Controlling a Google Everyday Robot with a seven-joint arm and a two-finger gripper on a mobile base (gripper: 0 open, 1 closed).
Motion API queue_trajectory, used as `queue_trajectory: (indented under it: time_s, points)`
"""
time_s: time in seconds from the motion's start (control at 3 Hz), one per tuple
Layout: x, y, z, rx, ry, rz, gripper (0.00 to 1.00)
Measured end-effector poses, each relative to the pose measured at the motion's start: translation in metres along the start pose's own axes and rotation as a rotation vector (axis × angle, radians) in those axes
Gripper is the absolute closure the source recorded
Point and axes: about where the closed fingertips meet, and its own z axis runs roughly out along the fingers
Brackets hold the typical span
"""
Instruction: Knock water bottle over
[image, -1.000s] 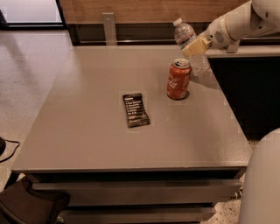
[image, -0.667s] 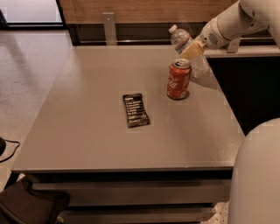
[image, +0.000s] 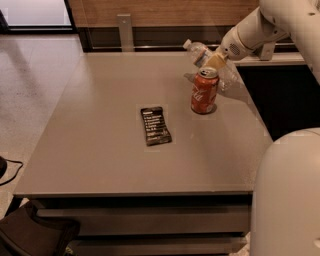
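At far right of grey tabletop (image: 100, 165), small clear plastic water bottle (image: 199, 52) leans, cap leftward, behind red soda can (image: 204, 91). White arm's gripper (image: 216, 61) against bottle; apart or together, cannot tell. Topple likely underway; next: push through, sparing can.

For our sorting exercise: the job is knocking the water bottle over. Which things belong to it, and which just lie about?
Belongs to the job:
water bottle, tilted, near the far edge of the table
pincer, close against the bottle

Just lying about:
red can, upright
dark wrapper, lying flat
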Motion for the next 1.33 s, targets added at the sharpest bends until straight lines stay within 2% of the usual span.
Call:
queue_trajectory:
  time_s: [0.67,1.33]
  points:
    - [-0.016,0.011,0.053,-0.092,-0.104,-0.017,1.0]
    - [-0.018,0.011,0.052,-0.095,-0.103,-0.017,0.55]
